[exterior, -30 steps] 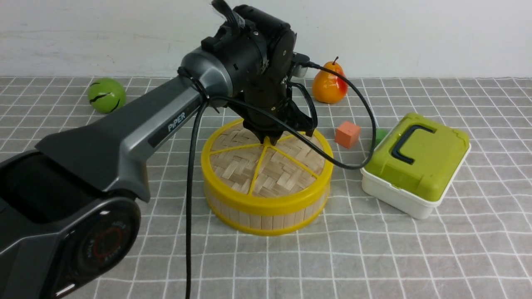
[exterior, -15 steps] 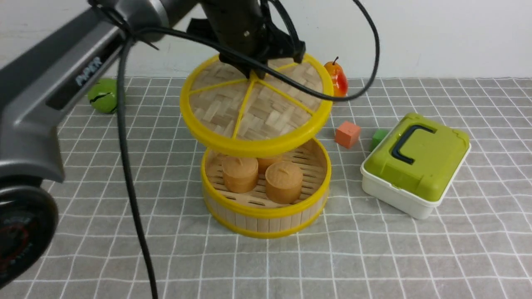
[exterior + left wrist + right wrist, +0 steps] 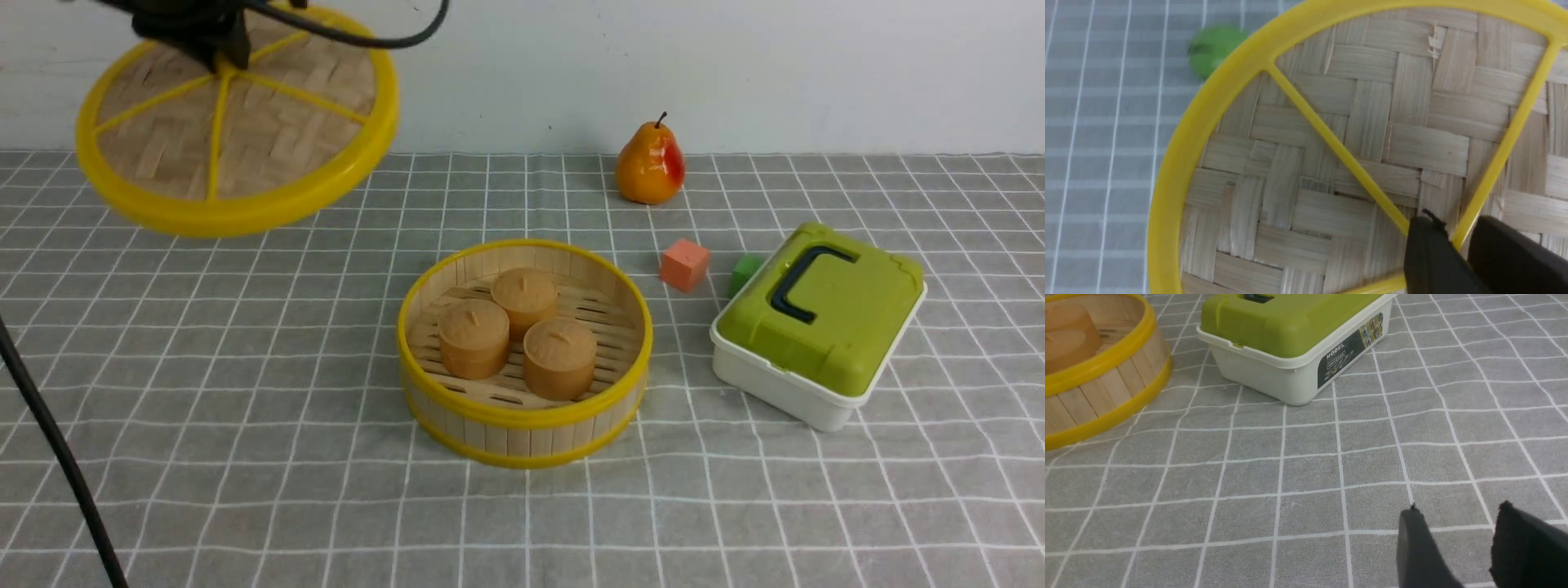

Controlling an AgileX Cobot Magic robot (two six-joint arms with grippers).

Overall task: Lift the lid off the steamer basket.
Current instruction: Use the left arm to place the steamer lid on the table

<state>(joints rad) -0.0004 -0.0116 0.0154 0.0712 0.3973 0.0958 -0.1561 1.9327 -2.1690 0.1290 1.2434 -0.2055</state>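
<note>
Front view: left gripper [image 3: 220, 59] mostly cut off by top edge; lid [image 3: 245, 139] knob hidden between its jaws. Left wrist: lid overruns frame; green ball [image 3: 1214, 49] beyond rim, away from jaws, blurred. Right wrist: steamer basket [image 3: 1106, 375] cropped; box label [image 3: 1349, 355] small print unreadable.

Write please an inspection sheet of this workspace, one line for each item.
Surface: grey checked cloth, flat.
Job's things: lid held in the air, off to the left; steamer basket open, three brown cakes inside.
Clutter: pear, orange cube, green cube, white box with green lid; green ball in left wrist view.
Tools: left tool shut on lid's centre; right tool open, empty, over cloth.
Cables: black cable at the left edge; second cable above lid.
Surroundings: white wall behind.
</note>
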